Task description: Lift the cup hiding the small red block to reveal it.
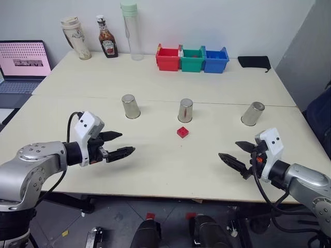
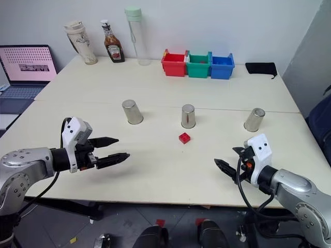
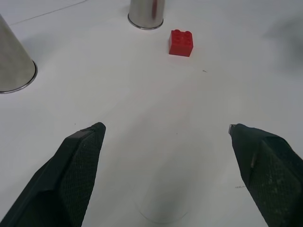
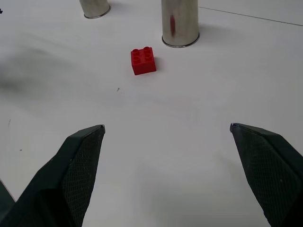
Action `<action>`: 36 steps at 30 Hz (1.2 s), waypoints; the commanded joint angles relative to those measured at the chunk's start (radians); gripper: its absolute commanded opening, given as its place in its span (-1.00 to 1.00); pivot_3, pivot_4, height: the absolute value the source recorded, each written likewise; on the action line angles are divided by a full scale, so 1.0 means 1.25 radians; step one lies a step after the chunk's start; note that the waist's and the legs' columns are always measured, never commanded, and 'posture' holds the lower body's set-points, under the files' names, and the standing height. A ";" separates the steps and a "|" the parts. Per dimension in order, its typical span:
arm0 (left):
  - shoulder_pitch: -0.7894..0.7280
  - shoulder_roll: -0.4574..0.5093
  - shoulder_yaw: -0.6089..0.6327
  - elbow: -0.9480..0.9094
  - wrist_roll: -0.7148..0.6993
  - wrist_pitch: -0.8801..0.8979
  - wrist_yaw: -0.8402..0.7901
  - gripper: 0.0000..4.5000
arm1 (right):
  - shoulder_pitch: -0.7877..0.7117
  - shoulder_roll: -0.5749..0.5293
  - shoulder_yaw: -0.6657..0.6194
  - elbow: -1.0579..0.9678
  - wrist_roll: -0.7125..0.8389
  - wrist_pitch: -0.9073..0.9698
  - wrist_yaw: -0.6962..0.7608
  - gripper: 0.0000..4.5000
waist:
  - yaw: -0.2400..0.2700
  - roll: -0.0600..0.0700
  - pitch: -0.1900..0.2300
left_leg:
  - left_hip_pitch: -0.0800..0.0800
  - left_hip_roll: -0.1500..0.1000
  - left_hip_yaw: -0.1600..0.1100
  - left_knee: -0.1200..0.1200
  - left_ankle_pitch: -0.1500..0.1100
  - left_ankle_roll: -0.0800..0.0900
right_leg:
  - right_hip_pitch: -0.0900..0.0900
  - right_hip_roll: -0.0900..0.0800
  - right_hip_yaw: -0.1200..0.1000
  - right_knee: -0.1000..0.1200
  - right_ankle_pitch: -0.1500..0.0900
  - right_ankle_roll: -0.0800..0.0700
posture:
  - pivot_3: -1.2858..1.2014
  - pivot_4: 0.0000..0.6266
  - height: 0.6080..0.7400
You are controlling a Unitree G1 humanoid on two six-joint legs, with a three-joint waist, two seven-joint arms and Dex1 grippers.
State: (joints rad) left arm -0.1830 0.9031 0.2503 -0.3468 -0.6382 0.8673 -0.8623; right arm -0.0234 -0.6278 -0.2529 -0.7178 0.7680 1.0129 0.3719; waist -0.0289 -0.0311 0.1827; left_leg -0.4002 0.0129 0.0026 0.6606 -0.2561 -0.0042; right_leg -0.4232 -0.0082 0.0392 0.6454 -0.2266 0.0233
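Head views: the table carries three upturned silver cups in a row. The left cup stands at about 10 o'clock from the small red block, the middle cup just beyond the block at 12 o'clock, and the right cup at about 2 o'clock, well apart from it. The block lies uncovered on the bare tabletop, touching no cup. The left gripper hovers over the near left part of the table, at about 8 o'clock from the block, its black fingers spread apart and empty. The right gripper hovers at about 4 o'clock from the block, fingers likewise parted with nothing between them. Along the far edge stand a red bin, a green bin and a blue bin, with a ketchup bottle, a tall clear bottle and a tumbler further left; a laptop sits off the left side.

Left wrist view: both fingers stand wide apart over bare table, the block ahead beside the middle cup.

Right wrist view: the fingers are wide apart, the block ahead near the middle cup.
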 commanded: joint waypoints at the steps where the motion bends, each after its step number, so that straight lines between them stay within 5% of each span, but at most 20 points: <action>1: -0.018 -0.003 0.001 -0.001 0.004 -0.025 0.001 0.98 | -0.009 -0.002 -0.017 -0.024 0.014 -0.009 -0.007 1.00 | 0.000 0.000 0.000 | 0.000 0.000 0.000 0.000 0.000 0.000 | 0.000 0.000 0.000 0.000 0.000 0.000 | 0.03 -0.52 1.00; 36: -0.067 -0.023 -0.040 0.038 0.021 -0.066 -0.005 0.98 | -0.013 0.000 -0.019 -0.024 0.037 -0.011 -0.048 1.00 | 0.000 0.000 0.000 | 0.000 0.000 0.000 0.000 0.000 0.000 | 0.000 0.003 0.001 0.001 0.000 0.000 | 0.03 -0.52 1.00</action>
State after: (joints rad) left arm -0.2484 0.8733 0.1995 -0.2967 -0.6146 0.8010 -0.8640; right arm -0.0226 -0.6260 -0.2552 -0.7219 0.8021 1.0130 0.3181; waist -0.0288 -0.0312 0.1826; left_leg -0.4000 0.0128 0.0029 0.6610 -0.2561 -0.0042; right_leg -0.4229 -0.0044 0.0398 0.6461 -0.2263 0.0237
